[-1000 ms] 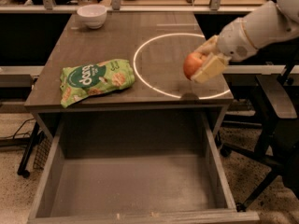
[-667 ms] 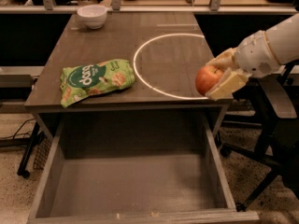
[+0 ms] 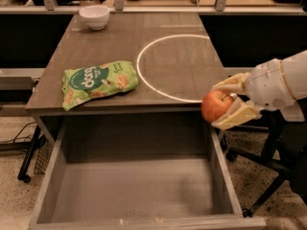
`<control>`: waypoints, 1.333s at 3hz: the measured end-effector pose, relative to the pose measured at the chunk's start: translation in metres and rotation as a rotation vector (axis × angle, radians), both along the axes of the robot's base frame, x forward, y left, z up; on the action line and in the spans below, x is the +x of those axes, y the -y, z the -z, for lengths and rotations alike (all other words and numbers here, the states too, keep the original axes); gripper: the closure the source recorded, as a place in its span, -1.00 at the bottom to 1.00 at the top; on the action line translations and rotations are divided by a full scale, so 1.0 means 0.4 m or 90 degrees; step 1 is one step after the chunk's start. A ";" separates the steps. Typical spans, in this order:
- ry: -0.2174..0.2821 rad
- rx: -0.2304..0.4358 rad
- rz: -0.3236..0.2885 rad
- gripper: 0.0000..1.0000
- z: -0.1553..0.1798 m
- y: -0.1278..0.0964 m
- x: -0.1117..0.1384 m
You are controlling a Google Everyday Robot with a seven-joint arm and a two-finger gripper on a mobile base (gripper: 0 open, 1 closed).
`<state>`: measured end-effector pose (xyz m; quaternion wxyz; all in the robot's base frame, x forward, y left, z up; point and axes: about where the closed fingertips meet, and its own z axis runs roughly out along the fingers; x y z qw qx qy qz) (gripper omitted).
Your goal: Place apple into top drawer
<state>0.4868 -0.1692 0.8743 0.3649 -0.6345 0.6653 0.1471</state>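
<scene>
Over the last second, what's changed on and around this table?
The end effector, still shut on the apple, carried it off the white circle, rightward and toward the front, past the table's front right corner; it hangs near the top drawer's right wall. Nothing was let go. The green bag, white bowl and open drawer stayed put.

One view only: table (image 3: pixel 182 66) and open drawer (image 3: pixel 134 186) are seen from high in front, angled down, fairly near. At right edge the gripper (image 3: pixel 220 106) is seen, clamped round apple (image 3: pixel 211 110).
</scene>
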 end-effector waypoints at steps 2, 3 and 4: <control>-0.014 0.009 -0.021 0.48 0.146 -0.108 -0.073; -0.015 0.009 -0.025 0.01 0.151 -0.116 -0.076; 0.006 0.014 -0.032 0.08 0.217 -0.129 -0.023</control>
